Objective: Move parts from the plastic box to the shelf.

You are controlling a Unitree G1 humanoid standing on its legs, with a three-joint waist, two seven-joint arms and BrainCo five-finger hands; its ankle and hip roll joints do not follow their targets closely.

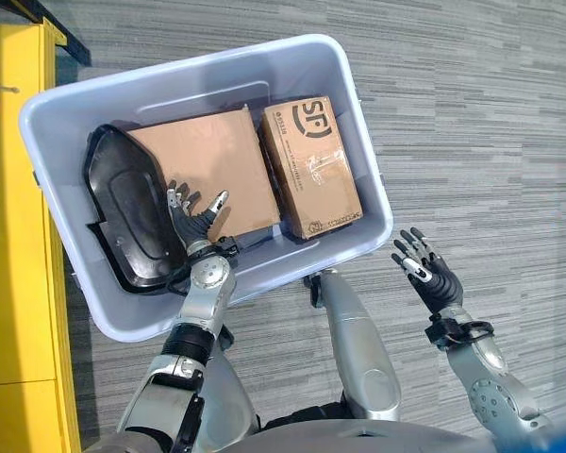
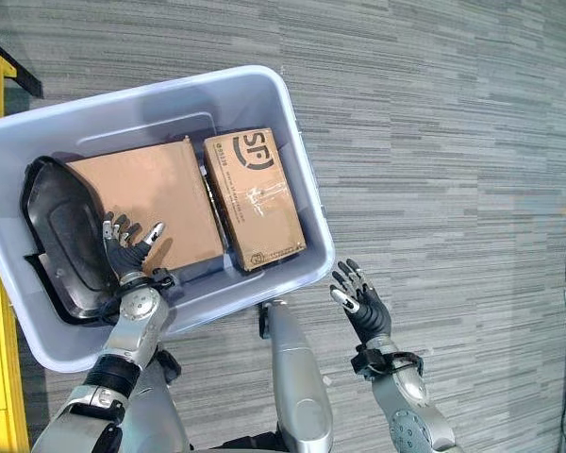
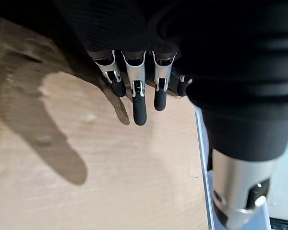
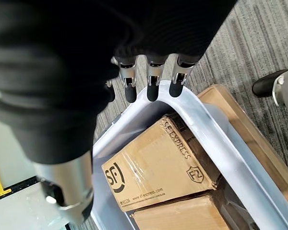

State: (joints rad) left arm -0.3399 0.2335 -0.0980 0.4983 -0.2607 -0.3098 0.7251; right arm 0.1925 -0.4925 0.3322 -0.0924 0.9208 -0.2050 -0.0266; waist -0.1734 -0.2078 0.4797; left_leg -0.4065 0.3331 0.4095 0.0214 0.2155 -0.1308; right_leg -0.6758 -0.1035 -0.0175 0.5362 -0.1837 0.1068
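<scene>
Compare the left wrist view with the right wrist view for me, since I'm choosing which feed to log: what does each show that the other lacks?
The left wrist view shows the left hand, fingers straight, just above the flat brown cardboard box, with the hand's shadow on it.

The right wrist view shows the right hand, fingers relaxed, above the near rim, plus the taped printed carton and grey carpet.

Both share the pale plastic box and that flat cardboard box; neither hand holds anything.
</scene>
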